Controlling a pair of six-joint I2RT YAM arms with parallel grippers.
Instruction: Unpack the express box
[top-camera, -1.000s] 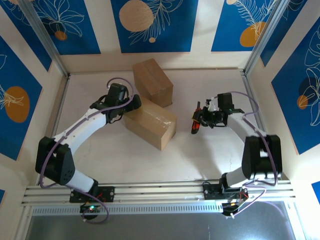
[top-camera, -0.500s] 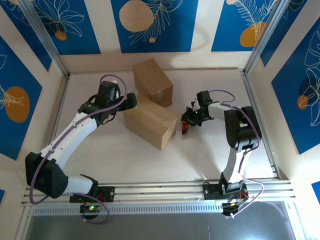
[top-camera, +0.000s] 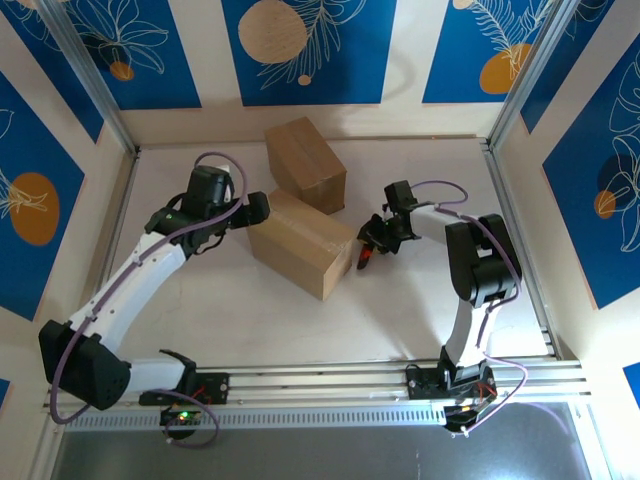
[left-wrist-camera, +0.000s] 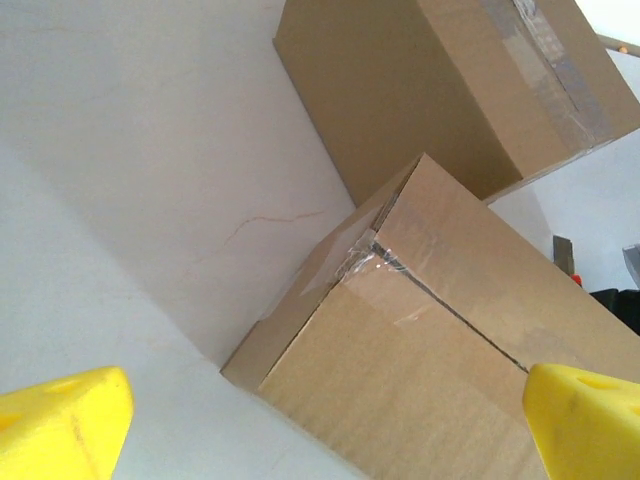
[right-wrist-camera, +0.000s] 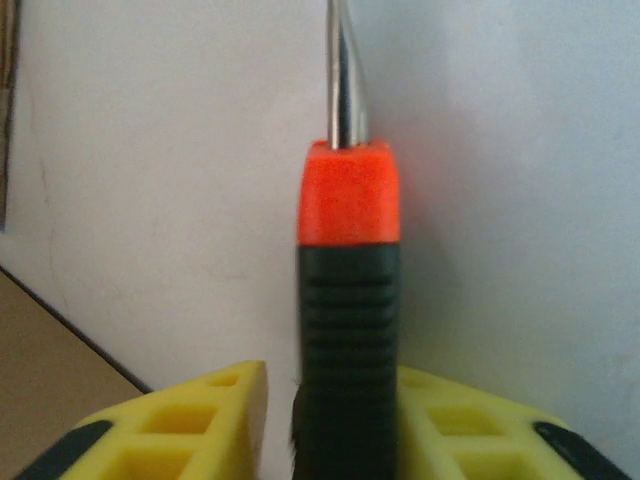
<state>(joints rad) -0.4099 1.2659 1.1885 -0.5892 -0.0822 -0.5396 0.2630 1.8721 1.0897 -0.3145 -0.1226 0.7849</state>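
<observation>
Two brown cardboard boxes lie mid-table. The nearer taped box (top-camera: 300, 245) (left-wrist-camera: 450, 340) sits in front of the farther box (top-camera: 305, 165) (left-wrist-camera: 440, 90). My left gripper (top-camera: 262, 208) (left-wrist-camera: 320, 430) is open wide at the nearer box's left end, its yellow fingertips (left-wrist-camera: 60, 420) either side of the box corner and apart from it. My right gripper (top-camera: 378, 232) (right-wrist-camera: 330, 400) is low by that box's right end. A screwdriver (top-camera: 365, 255) (right-wrist-camera: 347, 300) with a black and orange handle lies between its fingers. The right finger touches the handle, and a gap shows at the left finger, so the jaws stand open.
White walls with blue panels close in the table at the back and sides. An aluminium rail (top-camera: 320, 385) carrying both arm bases runs along the near edge. Bare tabletop (top-camera: 300, 330) lies in front of the boxes.
My right arm has swung left and down, bringing the screwdriver beside the nearer box, and its jaws have loosened off the handle. My left arm has shifted slightly left along the box end.
</observation>
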